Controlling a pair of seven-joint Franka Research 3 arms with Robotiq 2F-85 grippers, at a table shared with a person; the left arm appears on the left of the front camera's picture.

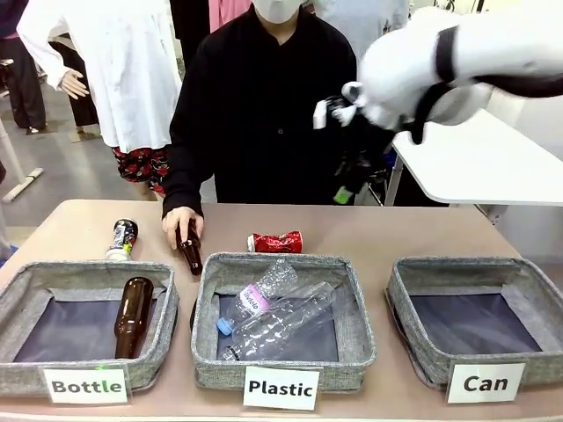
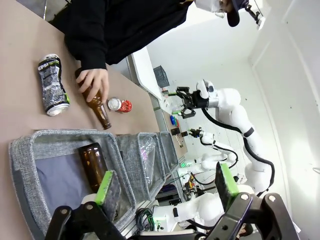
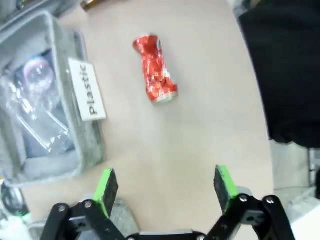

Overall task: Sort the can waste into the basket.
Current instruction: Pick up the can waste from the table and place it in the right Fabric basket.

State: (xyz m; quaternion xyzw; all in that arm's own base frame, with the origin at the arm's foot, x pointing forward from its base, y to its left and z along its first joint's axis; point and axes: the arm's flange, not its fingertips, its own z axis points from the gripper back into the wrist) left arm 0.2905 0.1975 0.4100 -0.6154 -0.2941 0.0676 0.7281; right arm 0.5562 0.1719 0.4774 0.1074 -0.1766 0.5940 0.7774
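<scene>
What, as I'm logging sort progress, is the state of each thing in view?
Red can: crushed, lying on table, outside baskets.
Dark can: lying on table, outside baskets.
Can basket: holds no can.
Plastic basket: holds clear bottles.
Bottle basket: holds one brown bottle.
Second brown bottle: on table, under person's hand.
Left end effector: open, holding nothing.
Right end effector: open, holding nothing.

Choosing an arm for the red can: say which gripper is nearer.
Right. The right gripper is moving, open, high up and to the right of the red can; the left gripper is out to the left of the Bottle basket, farther off.
</scene>
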